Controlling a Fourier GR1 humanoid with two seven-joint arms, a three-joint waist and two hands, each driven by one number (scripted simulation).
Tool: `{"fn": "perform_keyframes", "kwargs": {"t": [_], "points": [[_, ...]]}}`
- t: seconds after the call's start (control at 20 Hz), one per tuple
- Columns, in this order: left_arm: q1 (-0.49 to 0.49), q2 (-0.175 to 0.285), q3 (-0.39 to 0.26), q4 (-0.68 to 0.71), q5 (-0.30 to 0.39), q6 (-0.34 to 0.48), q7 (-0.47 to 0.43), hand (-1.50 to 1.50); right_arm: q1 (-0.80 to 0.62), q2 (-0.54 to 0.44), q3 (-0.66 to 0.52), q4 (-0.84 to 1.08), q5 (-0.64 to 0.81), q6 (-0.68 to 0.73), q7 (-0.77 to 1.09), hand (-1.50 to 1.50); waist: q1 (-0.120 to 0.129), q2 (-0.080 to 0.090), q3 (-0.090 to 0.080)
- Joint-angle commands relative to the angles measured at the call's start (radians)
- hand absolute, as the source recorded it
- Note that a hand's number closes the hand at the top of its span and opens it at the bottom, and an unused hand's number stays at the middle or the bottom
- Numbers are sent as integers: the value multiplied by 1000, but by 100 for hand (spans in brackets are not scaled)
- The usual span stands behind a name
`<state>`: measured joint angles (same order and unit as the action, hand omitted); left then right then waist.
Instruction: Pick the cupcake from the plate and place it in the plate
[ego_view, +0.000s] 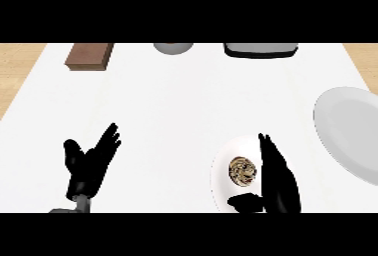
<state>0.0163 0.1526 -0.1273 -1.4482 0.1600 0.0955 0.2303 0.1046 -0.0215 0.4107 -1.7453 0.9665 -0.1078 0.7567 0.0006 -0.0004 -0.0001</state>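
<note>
Light falls bright and flat over the white counter, which glares almost pure white. The white plate nearly melts into it, marked only by faint grey shade along its left rim. Right of that plate, the grey plate carries soft shading. The left hand and right hand read as flat black shapes.

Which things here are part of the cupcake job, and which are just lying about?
For the job: cupcake, white plate under it, grey plate at right, right hand.
Lying about: brown block, round grey object, dark container along the far edge; left hand resting, lower left.
</note>
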Motion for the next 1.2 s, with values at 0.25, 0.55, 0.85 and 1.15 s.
{"fn": "perform_keyframes", "kwargs": {"t": [0.25, 0.55, 0.85, 1.15], "points": [[-1, -14, 32, -16, -21, -32, 20, 0, -123, 21, -33, 235, -43, -58, -42, -150, 2, 0, 0], [-61, -12, 76, 69, -12, -57, -6, 0, -118, -50, -63, 249, -91, 78, -118, 150, -1, 1, 0], [-22, -65, 44, -7, -60, -8, 40, 0, -148, 16, -22, 370, 55, -47, -136, 150, 0, 0, 0], [-13, -44, 79, 72, -48, -61, -31, 0, 11, -112, 43, 138, 67, -36, -252, 150, -10, -2, 0]]}}
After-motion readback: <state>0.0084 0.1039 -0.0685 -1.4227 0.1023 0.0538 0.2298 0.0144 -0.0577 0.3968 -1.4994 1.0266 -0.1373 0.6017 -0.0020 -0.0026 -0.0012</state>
